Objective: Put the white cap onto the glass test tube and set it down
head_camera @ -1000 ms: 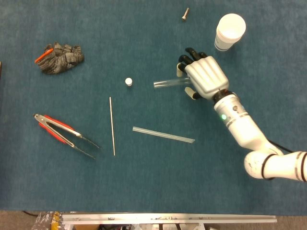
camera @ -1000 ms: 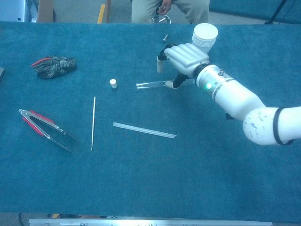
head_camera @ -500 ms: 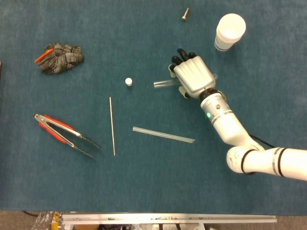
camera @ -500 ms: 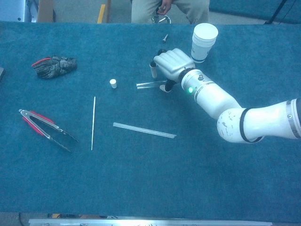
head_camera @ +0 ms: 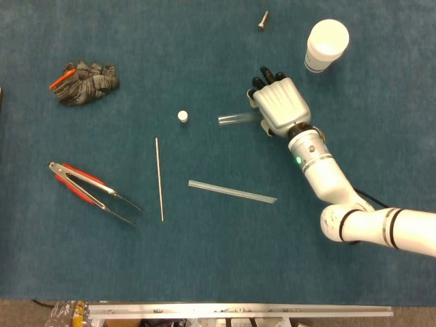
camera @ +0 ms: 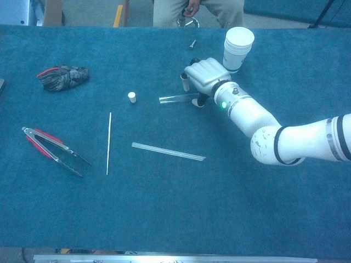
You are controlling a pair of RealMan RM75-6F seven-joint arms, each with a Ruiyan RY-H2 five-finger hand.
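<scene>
Blue felt covers the table [head_camera: 225, 272]; a seated person's legs show at the top edge of the chest view. Right hand [head_camera: 281, 105] sits upper right of centre, palm down over the near end of the glass test tube [head_camera: 235, 119], fingers curled around it; whether they have truly closed on the glass I cannot tell. Tube lies flat, free end pointing left. White cap [head_camera: 182, 116] stands apart, left of that end, untouched. Paper cup stack [head_camera: 326, 43] close behind the hand. Further out: thin rod [head_camera: 159, 178], clear strip [head_camera: 231, 192], tongs [head_camera: 92, 191], glove [head_camera: 85, 82], bolt [head_camera: 263, 20]. Left hand absent.

Risks: smooth glass may roll or slip from a shallow grasp; lifting could knock the cups.
</scene>
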